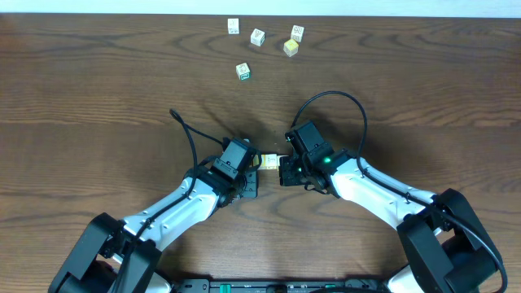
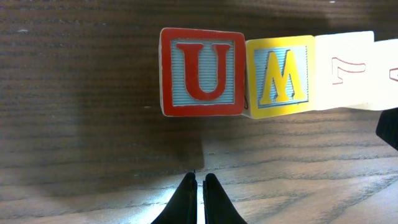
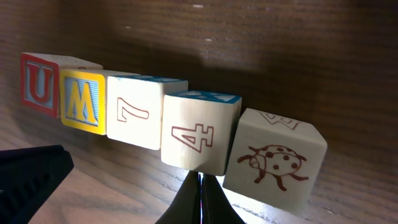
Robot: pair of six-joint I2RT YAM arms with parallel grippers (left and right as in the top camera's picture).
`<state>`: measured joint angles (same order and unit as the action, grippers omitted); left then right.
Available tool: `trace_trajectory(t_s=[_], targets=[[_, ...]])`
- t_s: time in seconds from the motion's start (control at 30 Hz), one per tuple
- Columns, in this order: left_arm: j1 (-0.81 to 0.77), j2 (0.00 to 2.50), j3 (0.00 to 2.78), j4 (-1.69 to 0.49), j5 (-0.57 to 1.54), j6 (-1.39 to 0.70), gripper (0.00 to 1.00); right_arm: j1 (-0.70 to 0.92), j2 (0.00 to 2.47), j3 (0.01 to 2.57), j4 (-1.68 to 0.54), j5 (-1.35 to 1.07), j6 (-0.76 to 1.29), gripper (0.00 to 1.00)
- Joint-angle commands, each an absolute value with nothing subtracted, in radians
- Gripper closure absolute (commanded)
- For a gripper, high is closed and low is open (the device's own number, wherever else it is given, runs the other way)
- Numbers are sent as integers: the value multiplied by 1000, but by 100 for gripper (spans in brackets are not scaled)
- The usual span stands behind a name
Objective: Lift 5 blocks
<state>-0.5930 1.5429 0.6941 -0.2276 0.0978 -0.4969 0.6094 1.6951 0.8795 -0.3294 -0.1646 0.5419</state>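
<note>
Five blocks in row ahead of left pincer, right pincer.

**Table**: dark brown, wood-grained, with the grain running side to side. Five loose cubes lie on its far part:
- far-left cube
- middle cube
- far-right cube
- yellow cube, just in front of the far-right cube
- green-printed cube, nearer the centre and apart from the rest

Near the table's centre is a row of five blocks, side by side and touching:
- U block, red-framed
- M block, yellow-framed
- 7 block
- 4 block
- ladybug block

The row casts a shadow on the wood. Whether it rests on the table cannot be told.
</note>
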Motion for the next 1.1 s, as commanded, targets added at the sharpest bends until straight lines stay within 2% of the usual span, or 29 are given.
trace_trajectory(t_s=[0.0, 0.53, 0.77, 1.07], targets=[[-594, 1542, 699, -227, 77, -495, 93, 619, 1694, 876, -324, -165, 552, 99], [-594, 1542, 699, -227, 77, -495, 93, 641, 1694, 876, -377, -173, 553, 99], [-594, 1542, 699, -227, 77, -495, 93, 655, 1694, 876, -462, -94, 553, 99], [-594, 1542, 699, -227, 77, -495, 93, 654, 1694, 876, -463, -18, 553, 99]])
